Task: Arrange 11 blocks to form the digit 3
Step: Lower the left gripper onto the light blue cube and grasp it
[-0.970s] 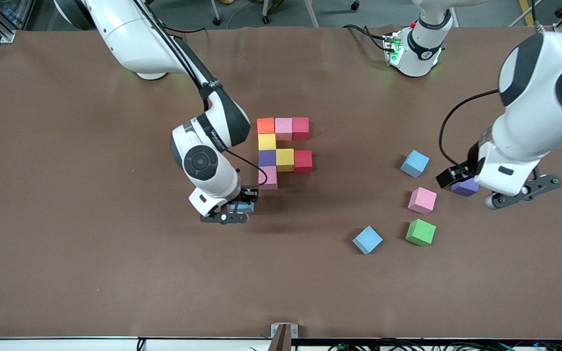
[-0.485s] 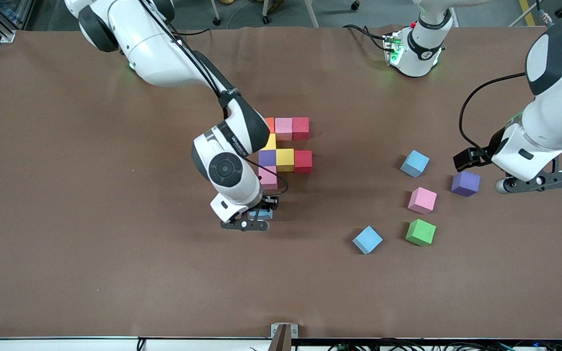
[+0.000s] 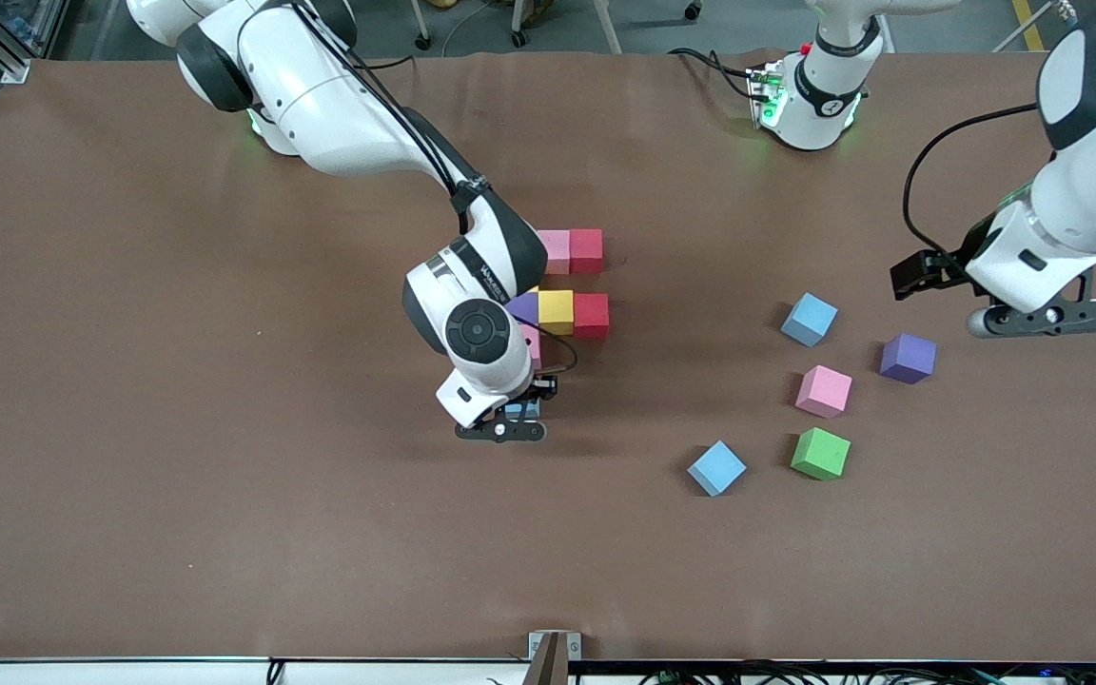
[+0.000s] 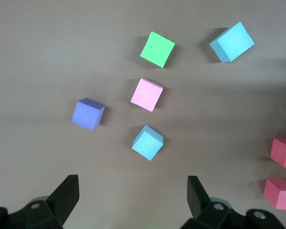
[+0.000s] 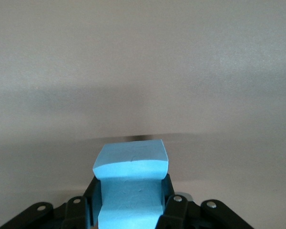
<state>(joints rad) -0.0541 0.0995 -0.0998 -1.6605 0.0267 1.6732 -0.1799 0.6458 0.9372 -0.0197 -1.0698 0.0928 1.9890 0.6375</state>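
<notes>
right gripper (image 3: pixel 517 420): clamped on a light blue cube (image 5: pixel 130 177), hanging low over the table just at the near end of the figure's column

left gripper (image 3: pixel 1047 317): fingers wide apart, nothing in them, moving over the left arm's end of the table above the loose cubes

figure so far (image 3: pixel 575 285): pink (image 3: pixel 554 250) and red (image 3: pixel 586 249) cubes in the far bar, purple (image 3: pixel 522 306), yellow (image 3: pixel 556 311) and red (image 3: pixel 592 314) in the middle bar, and a sliver of pink (image 3: pixel 534 344) one step nearer; the right arm covers the rest of the column

key relation: the held cube sits right below that pink sliver in the front view, so I'd guess the open slot is the next cell nearer the camera in the same column, basically under the fingers. Can't tell if the cube touches the table yet

loose cubes: two light blue (image 3: pixel 809 319) (image 3: pixel 716 467), pink (image 3: pixel 823 391), purple (image 3: pixel 908 358) and a green one (image 3: pixel 820 453), all near the left gripper, well apart from the figure

who's nearer: left arm for the spares, right arm for the figure

watch out: nudging the pink cube while setting down
</notes>
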